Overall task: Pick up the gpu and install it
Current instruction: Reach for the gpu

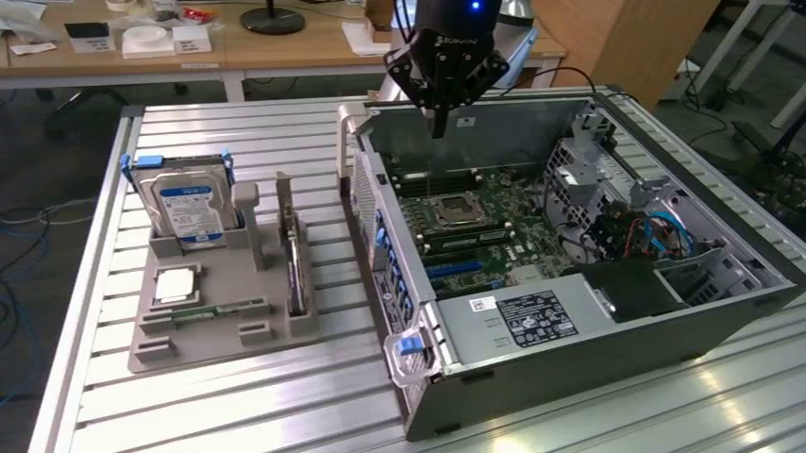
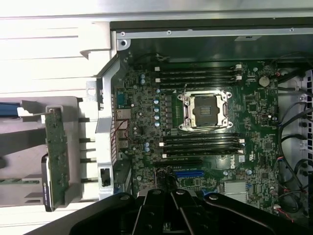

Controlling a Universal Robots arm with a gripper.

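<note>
**Hovering above the open case while the gpu stands in its holder**

The gripper (image 1: pixel 437 130) hangs over the far edge of the open computer case (image 1: pixel 605 377), pointing straight down, above the motherboard (image 1: pixel 492 217) and touching nothing. Its fingers are drawn narrow, close against each other, with nothing held between them. The wrist view shows the same: the dark gripper (image 2: pixel 168 205) tips meet over the board.

The gpu (image 1: pixel 293 260) is not in the case. It stands on its long edge in a slot of the grey holder (image 1: pixel 214 321), on the exterior view's left of the case and well apart from the gripper. In the wrist view the gpu (image 2: pixel 56 147) appears as a narrow green strip seen from above, seated in the grey holder (image 2: pixel 73 127) just beside the case's rear wall.

Sharing the holder, a hard drive (image 1: pixel 189 203) with a blue label stands upright at the far end. A square processor chip (image 1: pixel 176 283) lies flat nearer, and a thin RAM stick (image 1: pixel 214 310) lies just in front of it.

Inside the case the CPU socket (image 2: pixel 205 110) sits between rows of memory slots, and a blue expansion slot (image 2: pixel 190 173) lies near the gripper tips. A labelled power supply (image 1: pixel 529 316) fills the near corner. Case and holder both rest on a slatted metal table (image 1: pixel 189 406).
</note>
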